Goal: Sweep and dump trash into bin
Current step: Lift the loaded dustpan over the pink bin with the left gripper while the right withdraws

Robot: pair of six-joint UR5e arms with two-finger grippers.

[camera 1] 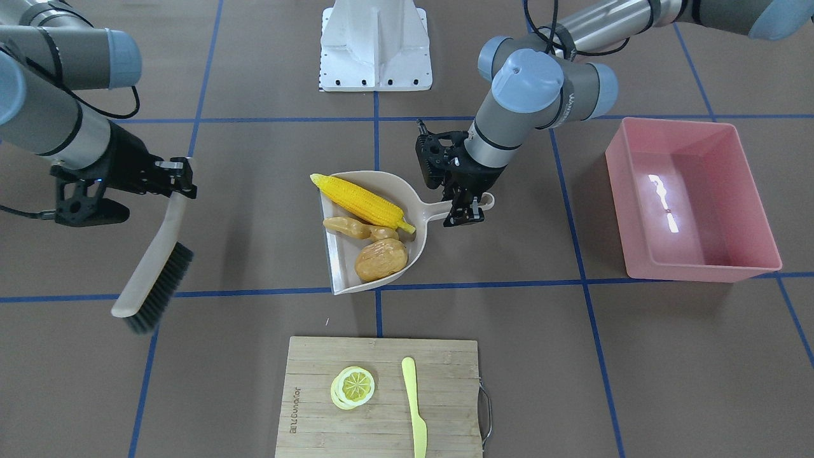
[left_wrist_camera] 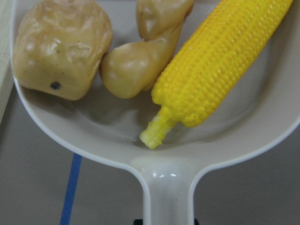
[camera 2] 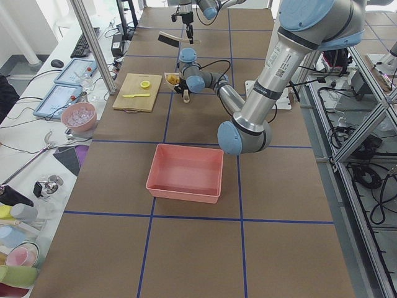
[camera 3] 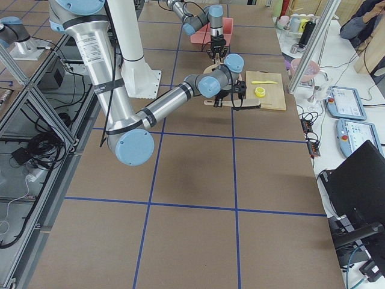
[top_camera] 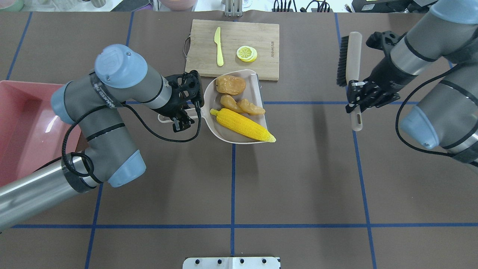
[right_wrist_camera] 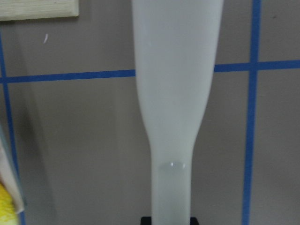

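Observation:
The yellow corn cob, the tan ginger root and the brown potato lie together in the beige dustpan at the table's middle. My left gripper is shut on the dustpan's handle. Its wrist view shows the corn, ginger and potato in the pan. My right gripper is shut on the handle of a black-bristled brush and holds it well away from the pan. The pink bin stands empty beyond my left arm.
A wooden cutting board with a lemon slice and a pale yellow knife lies just beside the dustpan. The white robot base is at the near edge.

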